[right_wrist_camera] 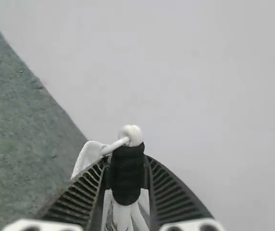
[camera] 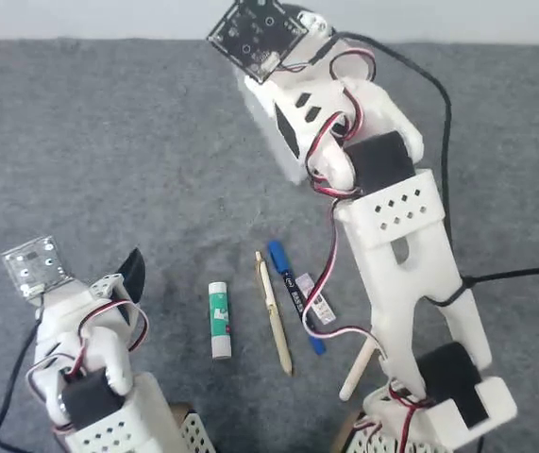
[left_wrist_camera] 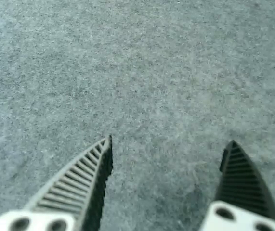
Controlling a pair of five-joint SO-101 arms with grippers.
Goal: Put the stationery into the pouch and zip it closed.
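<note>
On the grey felt mat lie a green-and-white glue stick (camera: 219,321), a beige pen (camera: 274,313) and a blue marker (camera: 294,294), side by side. At the far side the right arm (camera: 382,165) holds a pale translucent pouch (camera: 261,123). My right gripper (right_wrist_camera: 126,163) is shut on a black pull with a white bead (right_wrist_camera: 130,134), and white pouch fabric (right_wrist_camera: 86,154) hangs beside it. My left gripper (left_wrist_camera: 171,139) is open over bare felt with nothing between its fingers. It sits near the front left (camera: 129,278), left of the glue stick.
A small pale eraser-like piece (camera: 322,307) lies by the marker. A light wooden stick (camera: 357,370) lies at the right arm's base. The mat's far edge meets a pale wall behind the pouch. Bare felt spreads between the left gripper and the pouch.
</note>
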